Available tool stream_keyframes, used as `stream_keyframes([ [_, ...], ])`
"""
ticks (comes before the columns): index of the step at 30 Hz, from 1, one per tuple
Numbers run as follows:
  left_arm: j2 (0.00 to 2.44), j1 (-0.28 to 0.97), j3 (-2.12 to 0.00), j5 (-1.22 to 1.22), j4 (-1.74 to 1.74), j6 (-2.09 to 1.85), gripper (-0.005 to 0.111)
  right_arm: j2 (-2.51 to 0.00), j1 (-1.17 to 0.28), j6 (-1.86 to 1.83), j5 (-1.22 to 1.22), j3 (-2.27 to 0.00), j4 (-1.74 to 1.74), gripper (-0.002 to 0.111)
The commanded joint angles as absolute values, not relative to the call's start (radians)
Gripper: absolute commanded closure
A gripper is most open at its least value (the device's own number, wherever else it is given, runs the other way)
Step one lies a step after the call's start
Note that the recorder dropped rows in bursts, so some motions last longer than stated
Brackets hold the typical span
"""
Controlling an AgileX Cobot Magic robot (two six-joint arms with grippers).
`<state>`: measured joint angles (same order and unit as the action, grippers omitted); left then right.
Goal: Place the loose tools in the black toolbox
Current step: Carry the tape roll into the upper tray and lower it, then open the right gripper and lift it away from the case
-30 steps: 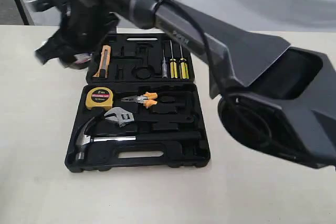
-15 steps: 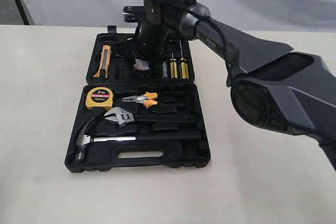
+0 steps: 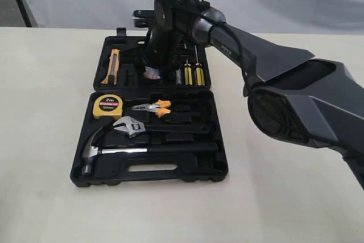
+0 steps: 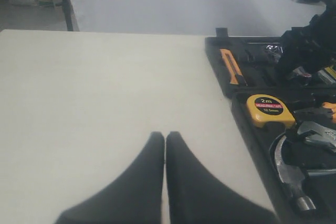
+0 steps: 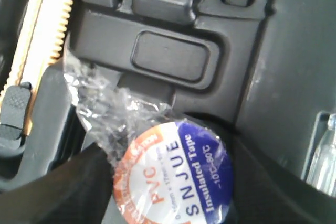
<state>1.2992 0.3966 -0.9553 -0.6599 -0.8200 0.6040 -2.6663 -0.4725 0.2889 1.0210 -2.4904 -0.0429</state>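
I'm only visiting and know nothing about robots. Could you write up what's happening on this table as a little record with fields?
Right gripper: shut on the tape roll, low over the far half of the toolbox
Left gripper: shut, empty, above bare table
Hammer: lying in the near half
Wrench: in the near half, beside the hammer
Left to pack: only the tape roll

yellow tape measure (image 3: 107,105), orange-handled pliers (image 3: 152,107), screwdrivers (image 3: 192,72)

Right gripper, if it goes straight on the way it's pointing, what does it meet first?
Probably the toolbox: the right gripper, shut on the tape roll, points down into its far half, so the roll would touch first.
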Motion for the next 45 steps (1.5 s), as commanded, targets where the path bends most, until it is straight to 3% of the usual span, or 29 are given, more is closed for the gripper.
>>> stream_keyframes([
  [1,1.291,0.393,-0.946,-0.643,-0.806,0.614,0.105,-2.652,-0.467,0.292,1.074,-2.487,0.008,0.049],
  [9,1.291,0.393,-0.946,-0.643,-0.806,0.614,0.105,-2.655,-0.472,0.3,1.084,-2.487,0.032,0.049],
  [11,1.291,0.393,-0.946,-0.643,-0.806,0.614,0.105,-2.655,-0.472,0.3,1.079,-2.487,0.032,0.034],
  [13,1.291,0.393,-0.946,-0.643,-0.806,0.614,0.105,-2.655,-0.472,0.3,1.079,-2.487,0.032,0.026],
  [20,1.291,0.393,-0.946,-0.643,-0.806,0.614,0.105,-2.545,-0.472,0.269,1.063,-2.523,0.032,0.027],
  [21,1.291,0.393,-0.946,-0.643,-0.806,0.614,0.105,-2.543,-0.472,0.264,1.059,-2.523,0.032,0.028],
  [23,1.291,0.393,-0.946,-0.643,-0.806,0.614,0.105,-2.551,-0.481,0.229,1.053,-2.523,0.023,0.047],
  [24,1.291,0.393,-0.946,-0.643,-0.806,0.614,0.105,-2.565,-0.489,0.213,1.06,-2.523,0.023,0.07],
  [27,1.291,0.393,-0.946,-0.643,-0.806,0.614,0.105,-2.578,-0.492,0.182,1.083,-2.523,0.023,0.107],
  [40,1.291,0.393,-0.946,-0.643,-0.806,0.614,0.105,-2.671,-0.49,0.186,1.079,-2.523,0.009,0.108],
  [45,1.291,0.393,-0.946,-0.643,-0.806,0.614,0.105,-2.558,-0.49,0.186,1.115,-2.525,0.032,0.108],
])
